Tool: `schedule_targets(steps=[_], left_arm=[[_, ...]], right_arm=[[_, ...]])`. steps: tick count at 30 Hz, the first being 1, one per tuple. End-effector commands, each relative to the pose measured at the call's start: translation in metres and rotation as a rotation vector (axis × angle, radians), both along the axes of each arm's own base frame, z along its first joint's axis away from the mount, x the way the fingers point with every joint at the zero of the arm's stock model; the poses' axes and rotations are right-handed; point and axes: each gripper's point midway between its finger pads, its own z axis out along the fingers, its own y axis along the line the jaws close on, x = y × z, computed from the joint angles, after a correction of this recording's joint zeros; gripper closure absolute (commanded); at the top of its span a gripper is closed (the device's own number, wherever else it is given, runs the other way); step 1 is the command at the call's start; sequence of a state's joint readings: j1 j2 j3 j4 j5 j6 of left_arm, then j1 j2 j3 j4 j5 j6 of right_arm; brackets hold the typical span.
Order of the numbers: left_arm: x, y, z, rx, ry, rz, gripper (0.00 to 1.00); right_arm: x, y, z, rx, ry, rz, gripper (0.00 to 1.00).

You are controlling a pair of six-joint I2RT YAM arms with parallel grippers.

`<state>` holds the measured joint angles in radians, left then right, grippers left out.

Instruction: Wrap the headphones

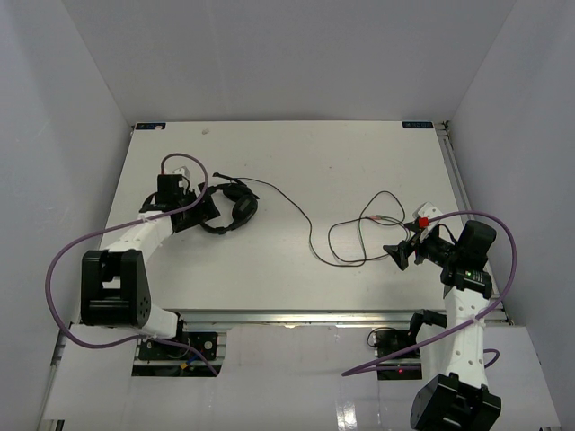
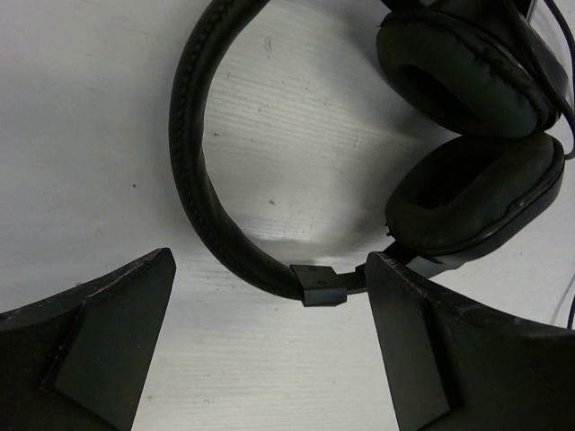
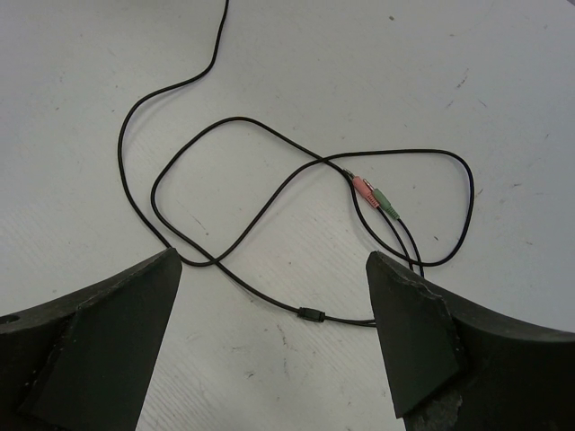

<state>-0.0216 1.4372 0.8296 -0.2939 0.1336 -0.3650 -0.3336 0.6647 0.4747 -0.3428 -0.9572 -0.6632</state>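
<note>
On the table (image 1: 314, 162), wrapping's not begun: cable (image 3: 310, 314) sprawls loose, left gripper (image 2: 269, 269) straddles the headphones (image 2: 467, 189), wide, gripping nothing; right gripper (image 3: 274, 269) hangs wide, empty, above the cable.

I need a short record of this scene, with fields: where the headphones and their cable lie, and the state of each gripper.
headphones: on the left part of the table, earcups next to each other
cable: runs right from the headphones, ends in loose loops, not wrapped
plugs: one pink, one green, side by side among the loops
left gripper: open, low over the headband's end near the earcups, nothing clamped
right gripper: open, above the cable loops, holds nothing
task: wrapping not yet begun
</note>
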Motion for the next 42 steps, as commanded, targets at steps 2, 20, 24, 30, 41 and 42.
schedule_targets(steps=[2, 20, 24, 30, 41, 42], left_arm=[[0.023, 0.009, 0.007, 0.037, -0.015, 0.019, 0.03], [0.042, 0.038, -0.034, 0.158, 0.067, 0.120, 0.18], [0.044, 0.038, -0.040, 0.146, 0.078, 0.114, 0.25], [0.045, 0.033, -0.045, 0.126, 0.081, 0.102, 0.39], [0.041, 0.031, -0.049, 0.119, 0.094, 0.089, 0.70], [0.040, 0.031, -0.049, 0.119, 0.095, 0.089, 0.73]], right_arm=[[-0.001, 0.002, 0.004, 0.001, -0.019, 0.021, 0.10], [0.000, 0.001, 0.002, 0.003, -0.006, 0.015, 0.10], [0.001, 0.001, 0.002, -0.001, -0.008, 0.013, 0.10], [0.001, 0.000, 0.001, -0.001, -0.006, 0.012, 0.10], [0.002, -0.001, 0.000, -0.004, -0.005, 0.006, 0.10], [0.002, -0.001, 0.001, -0.003, -0.004, 0.006, 0.10]])
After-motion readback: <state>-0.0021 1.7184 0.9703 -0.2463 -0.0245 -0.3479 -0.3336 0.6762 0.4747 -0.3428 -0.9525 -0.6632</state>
